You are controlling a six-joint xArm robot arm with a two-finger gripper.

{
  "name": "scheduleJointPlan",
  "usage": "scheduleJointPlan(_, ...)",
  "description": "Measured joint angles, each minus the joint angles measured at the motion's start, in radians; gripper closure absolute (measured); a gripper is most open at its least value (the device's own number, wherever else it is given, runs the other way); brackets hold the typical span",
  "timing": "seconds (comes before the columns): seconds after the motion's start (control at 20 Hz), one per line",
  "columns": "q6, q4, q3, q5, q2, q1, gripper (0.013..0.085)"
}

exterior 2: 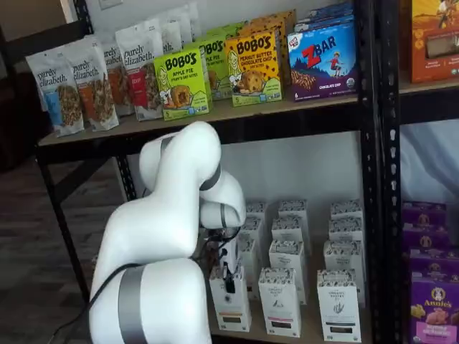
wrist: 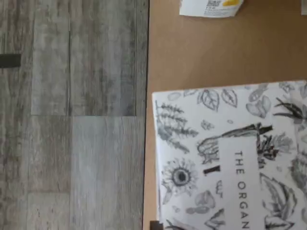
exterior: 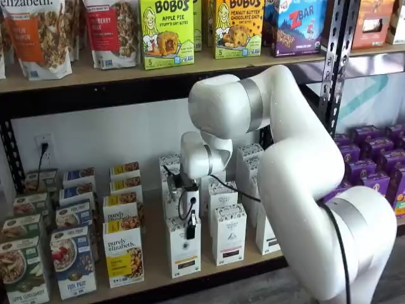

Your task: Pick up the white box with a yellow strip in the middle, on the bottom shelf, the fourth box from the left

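Gripper: seen in both shelf views hanging low before the bottom shelf's front row; fingers shown dark and side-on, so open or closed cannot be told; no box is seen held. White box: stood upright at the shelf's front edge, directly behind and below the fingers, a yellow strip visible near its base; contact cannot be judged. A like box is set just beside it. Wrist view: a leaf-printed box top is shown on the brown shelf board. Progress: approach judged largely made; grasp and lift not yet done.
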Motion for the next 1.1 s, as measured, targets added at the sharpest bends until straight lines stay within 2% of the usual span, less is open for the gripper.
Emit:
scheduleJointPlan(0.1,0.002,-0.003,0.006,0.0,-0.005,0.0,0.041)
scheduleJointPlan(0.15,0.004,-0.005,0.011,-0.002,-0.008,0.0,0.045)
scheduleJointPlan(0.3,0.002,-0.003,0.019,0.001,-0.014,0.0,0.049)
scheduleJointPlan(0.35,0.001,-0.002,0.022,0.001,-0.017,0.0,0.053)
scheduleJointPlan(0.7,0.026,-0.025,0.047,0.023,-0.042,0.004,0.053)
scheduleJointPlan(1.1,0.05,-0.036,0.137,0.006,-0.101,0.021,0.053)
